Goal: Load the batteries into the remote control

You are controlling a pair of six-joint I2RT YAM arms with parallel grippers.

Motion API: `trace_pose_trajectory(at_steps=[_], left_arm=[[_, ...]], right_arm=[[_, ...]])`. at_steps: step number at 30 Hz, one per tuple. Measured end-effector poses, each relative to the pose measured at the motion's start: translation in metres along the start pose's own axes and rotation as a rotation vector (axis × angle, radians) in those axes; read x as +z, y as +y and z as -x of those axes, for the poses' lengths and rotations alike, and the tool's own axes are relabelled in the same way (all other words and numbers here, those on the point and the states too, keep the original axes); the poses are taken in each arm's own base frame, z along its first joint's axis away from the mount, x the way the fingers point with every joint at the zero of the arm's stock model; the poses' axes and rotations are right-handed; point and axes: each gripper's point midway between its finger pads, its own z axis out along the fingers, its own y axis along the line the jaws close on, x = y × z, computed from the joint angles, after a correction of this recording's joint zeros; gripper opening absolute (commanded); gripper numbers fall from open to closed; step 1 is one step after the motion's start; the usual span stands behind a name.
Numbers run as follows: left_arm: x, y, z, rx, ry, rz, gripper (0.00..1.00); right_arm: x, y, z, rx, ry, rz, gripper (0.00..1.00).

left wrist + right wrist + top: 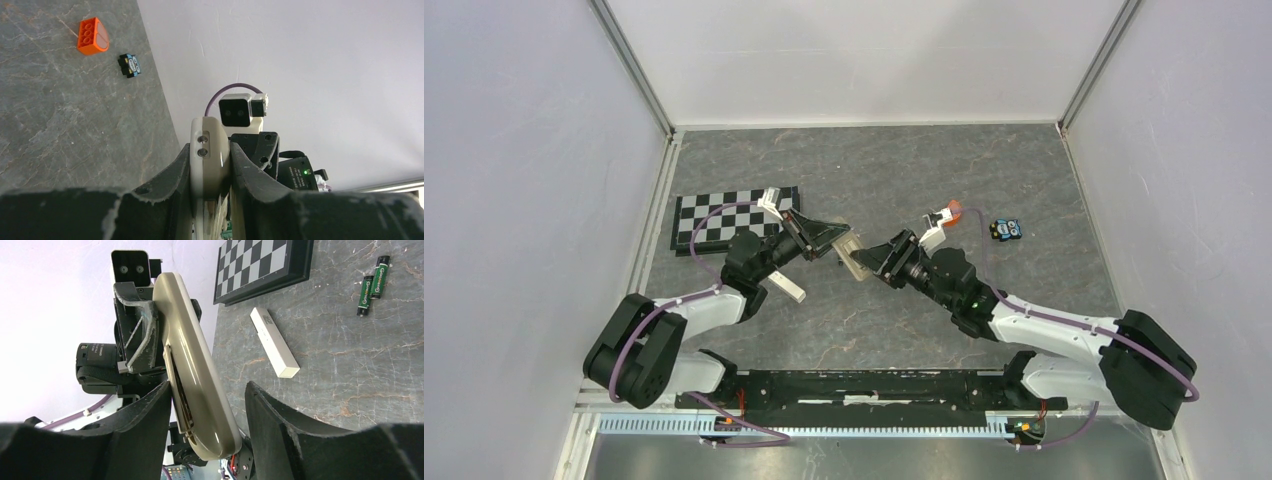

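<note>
- Board (734,218): far left, flat on table (904,170).
- White strip (275,342): loose on table beside board.
- Left gripper (210,150): pinched on remote (195,355); remote aloft, long axis running toward right gripper (209,386).
- Right gripper: spread, straddling remote's free end, gap showing on one side.
- Batteries (378,280): parallel, side by side on table near board's corner, clear of both grippers; nearer arm unclear.
- Likely next: right gripper closes on remote.

Tan remote control (197,365), green-black batteries (366,294)
</note>
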Motion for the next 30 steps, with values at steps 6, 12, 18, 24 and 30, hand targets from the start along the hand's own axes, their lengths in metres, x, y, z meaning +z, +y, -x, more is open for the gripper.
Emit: trace_pose_trajectory(at_steps=[6, 12, 18, 24, 30], left_arm=[[0.0, -0.006, 0.001, 0.013, -0.003, -0.026, 0.02], [0.0, -0.01, 0.001, 0.023, 0.0, -0.044, 0.02], [-0.001, -0.016, -0.001, 0.036, 0.011, -0.07, 0.02], [-0.002, -0.02, -0.003, 0.044, 0.019, -0.087, 0.02], [-0.003, -0.021, -0.003, 0.049, 0.021, -0.095, 0.02]], right_arm=[[0.004, 0.004, 0.001, -0.009, 0.0, -0.014, 0.67], [0.004, 0.001, 0.002, -0.01, -0.004, -0.027, 0.82], [0.005, 0.003, 0.003, -0.01, -0.007, -0.028, 0.85], [0.005, 0.006, 0.007, -0.007, -0.015, -0.015, 0.86], [0.006, 0.008, 0.008, 0.011, -0.012, -0.003, 0.69]])
